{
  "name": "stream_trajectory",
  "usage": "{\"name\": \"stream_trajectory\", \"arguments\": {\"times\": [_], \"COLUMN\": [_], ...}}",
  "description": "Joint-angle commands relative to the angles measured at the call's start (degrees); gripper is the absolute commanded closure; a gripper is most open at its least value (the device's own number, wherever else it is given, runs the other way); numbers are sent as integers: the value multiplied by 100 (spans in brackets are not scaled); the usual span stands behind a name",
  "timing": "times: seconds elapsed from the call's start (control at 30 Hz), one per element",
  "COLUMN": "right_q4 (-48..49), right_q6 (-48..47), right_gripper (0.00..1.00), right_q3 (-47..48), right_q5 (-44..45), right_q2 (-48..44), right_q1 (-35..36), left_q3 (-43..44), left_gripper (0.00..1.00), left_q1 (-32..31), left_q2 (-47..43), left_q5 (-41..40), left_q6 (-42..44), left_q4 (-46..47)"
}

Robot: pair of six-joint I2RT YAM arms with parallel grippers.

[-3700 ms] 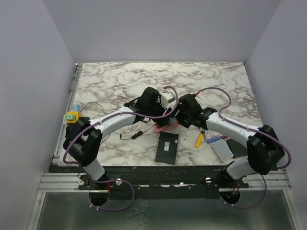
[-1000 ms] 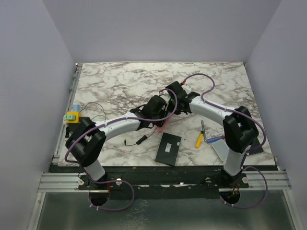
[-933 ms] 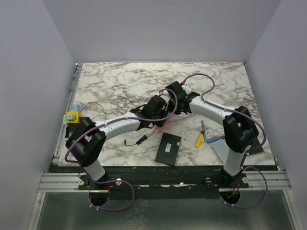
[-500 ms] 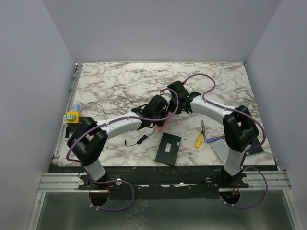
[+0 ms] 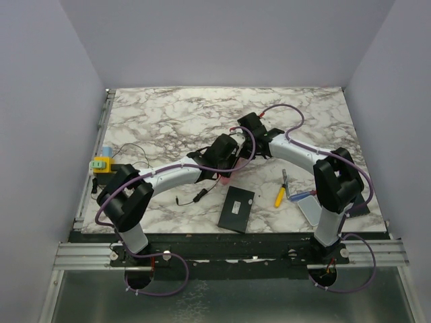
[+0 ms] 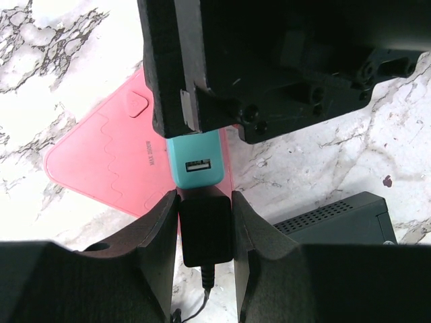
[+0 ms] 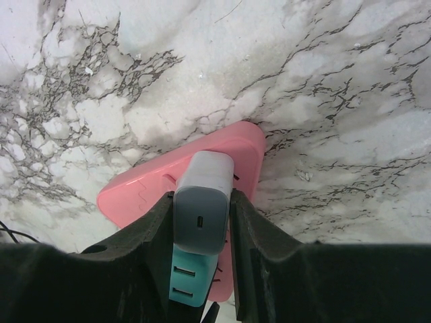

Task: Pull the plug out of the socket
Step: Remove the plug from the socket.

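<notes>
At table point(image 5: 155, 114) centre, over pink pad point(image 6: 101, 161): left gripper point(image 6: 204, 208) clamped black plug point(image 6: 205, 237). Right gripper point(image 7: 202, 203) clamped teal-and-grey socket point(image 7: 202, 178), at plug's 12 o'clock, ends touching.

The left gripper point(image 6: 205, 205) has its jaws closed on a black plug point(image 6: 205, 232), one finger on each side. The front end of the plug meets a teal socket point(image 6: 196, 160) that has a USB port on its face. The far end of the socket goes under the black right gripper point(image 6: 209, 118). Under them a pink pad point(image 6: 101, 161) lies on the marble worktop point(image 6: 40, 60). A black box point(image 6: 337, 214) with small holes is at the lower right.
</notes>
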Motion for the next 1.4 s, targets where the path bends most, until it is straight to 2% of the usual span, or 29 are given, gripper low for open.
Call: {"name": "stream_trajectory", "arguments": {"times": [0.0,0.33,0.57,0.73,1.37], "right_q4": [88,150,82,10,274], "right_q6": [156,509,366,71,-270], "right_gripper": [100,100,100,100,100], "right_q3": [-219,-389,-245,-62,-71], "right_q5": [329,631,664,577,-682], "right_q2": [207,136,122,88,287], "right_q1": [191,705,752,647,-318], "left_q3": [-12,-4,-1,3,69], "left_gripper": [100,100,100,100,100], "left_q1": [-152,-157,-152,-152,-153], "left_q2": [367,408,413,396,500], "left_q5": [404,337,326,329,402], "left_q6": [135,163,169,172,201], "left_q4": [-374,-428,-454,-470,-533]}}
